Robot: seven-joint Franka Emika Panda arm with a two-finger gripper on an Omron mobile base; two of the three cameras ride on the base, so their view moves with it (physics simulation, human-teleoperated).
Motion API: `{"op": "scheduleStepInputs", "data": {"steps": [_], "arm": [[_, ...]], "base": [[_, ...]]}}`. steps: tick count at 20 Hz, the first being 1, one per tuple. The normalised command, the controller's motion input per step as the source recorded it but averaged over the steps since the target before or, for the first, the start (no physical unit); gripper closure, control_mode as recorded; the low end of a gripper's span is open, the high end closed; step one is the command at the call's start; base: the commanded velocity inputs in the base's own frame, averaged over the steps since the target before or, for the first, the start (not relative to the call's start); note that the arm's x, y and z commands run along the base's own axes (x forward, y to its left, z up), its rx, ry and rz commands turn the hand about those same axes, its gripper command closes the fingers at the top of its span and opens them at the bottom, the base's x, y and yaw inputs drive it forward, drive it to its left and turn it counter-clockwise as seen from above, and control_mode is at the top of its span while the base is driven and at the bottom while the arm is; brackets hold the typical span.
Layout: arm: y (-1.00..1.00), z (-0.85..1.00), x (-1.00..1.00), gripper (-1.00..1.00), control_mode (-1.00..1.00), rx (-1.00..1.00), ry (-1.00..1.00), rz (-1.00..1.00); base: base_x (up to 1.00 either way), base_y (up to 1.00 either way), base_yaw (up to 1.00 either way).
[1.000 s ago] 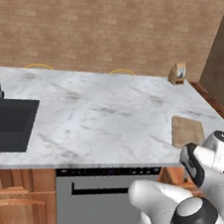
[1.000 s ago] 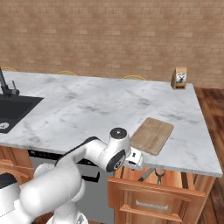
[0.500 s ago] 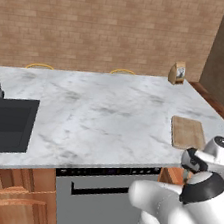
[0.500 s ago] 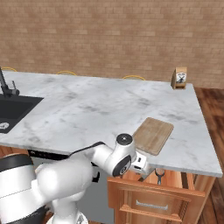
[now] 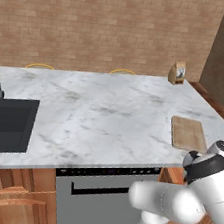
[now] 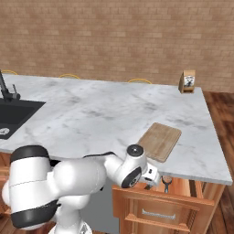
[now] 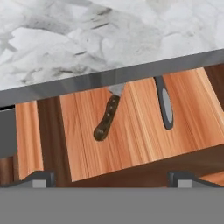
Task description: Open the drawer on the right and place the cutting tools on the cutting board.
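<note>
In the open drawer [image 7: 131,131], 2 cutting tools [image 7: 107,118] lie beyond the released gripper [image 7: 111,177].

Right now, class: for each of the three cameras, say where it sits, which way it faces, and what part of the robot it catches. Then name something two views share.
Left base view: behind the arm's left, facing the marble counter; arm at lower right.
Right base view: behind its right, same counter; arm at lower left, over the open drawer.
Hand view: on the hand, looking into the drawer at two cutting tools; open gripper at bottom.
Shared: both base views show the cutting board.
</note>
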Motion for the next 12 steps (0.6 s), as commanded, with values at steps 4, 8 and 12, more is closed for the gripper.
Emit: {"op": "scheduleStepInputs", "data": {"steps": [4, 8, 12], "arm": [[-0.15, -0.16, 0.03, -1.00, -1.00, 0.00, 0.00, 0.00], [-0.12, -0.13, 0.04, -1.00, -1.00, 0.00, 0.00, 0.00], [-0.08, -0.11, 0.03, -1.00, -1.00, 0.00, 0.00, 0.00]], "base": [[0.00, 0.00, 0.00], [0.00, 0.00, 0.00], [0.00, 0.00, 0.00]]}}
